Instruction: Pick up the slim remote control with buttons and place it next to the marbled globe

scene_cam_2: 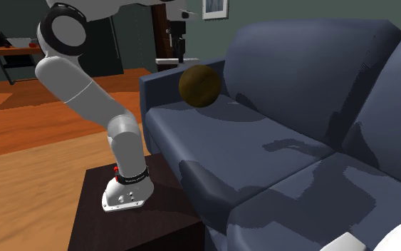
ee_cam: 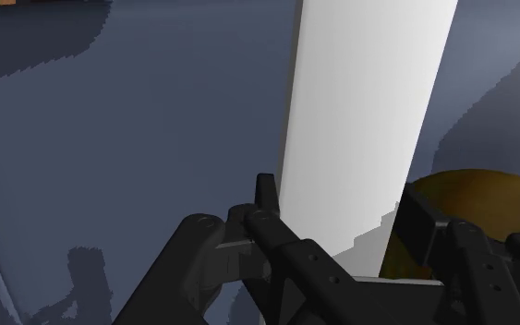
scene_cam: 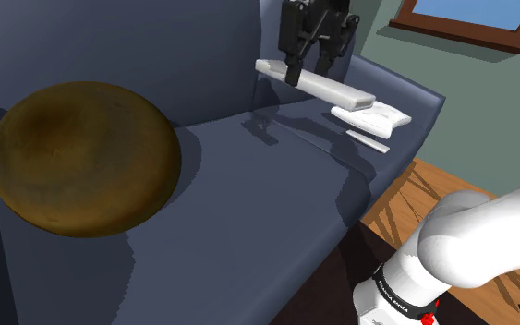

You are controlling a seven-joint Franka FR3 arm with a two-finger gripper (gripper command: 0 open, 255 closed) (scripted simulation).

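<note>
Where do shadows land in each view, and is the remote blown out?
Shoulder view: the gripper and the white remote cast a hard shadow on the sofa seat under them; the brown globe shades the seat beside it. Second exterior view: jagged dark patches on the seat. Wrist view: remote grades white to grey, no glare.

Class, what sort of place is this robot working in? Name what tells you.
Probably a living room: a dark blue sofa, a wooden floor, and a white remote control held in the end effector.
</note>
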